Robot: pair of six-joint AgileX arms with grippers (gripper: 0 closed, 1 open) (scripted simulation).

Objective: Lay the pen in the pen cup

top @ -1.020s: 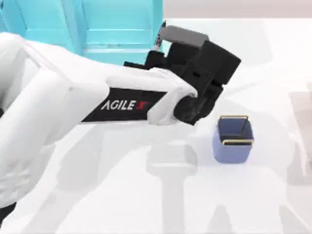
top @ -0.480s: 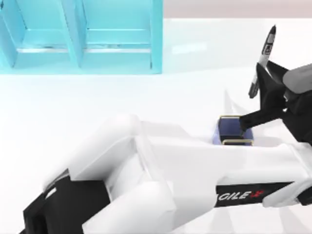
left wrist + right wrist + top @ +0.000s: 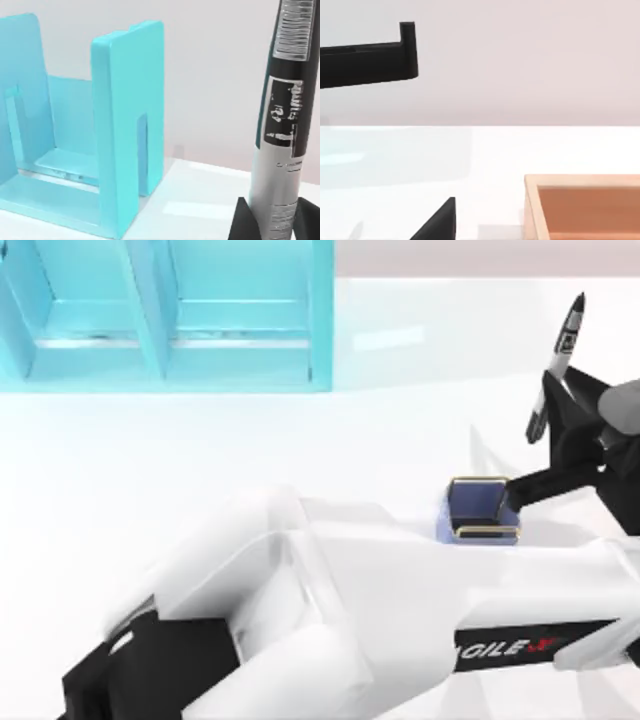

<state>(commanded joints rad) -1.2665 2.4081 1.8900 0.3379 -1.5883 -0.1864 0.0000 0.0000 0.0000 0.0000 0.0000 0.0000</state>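
Gripping the slim pen [image 3: 559, 365] (glossy black), left hand [image 3: 556, 430] hovers beside square pen cup [image 3: 482, 510].

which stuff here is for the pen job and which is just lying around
For the job:
- pen, held in the left end effector
- cup

Lying about:
- turquoise shelf
- wooden box, near the right end effector

A thin black marker pen [image 3: 558, 368] wears a silver-grey band with black print and a barcode-like striped label. Just beside the black left gripper [image 3: 556, 430] sits a small periwinkle-blue square cup [image 3: 480, 512] rimmed in gold wire. Well apart stands a large turquoise shelf unit [image 3: 170, 315]. The tabletop [image 3: 200, 450] is white.
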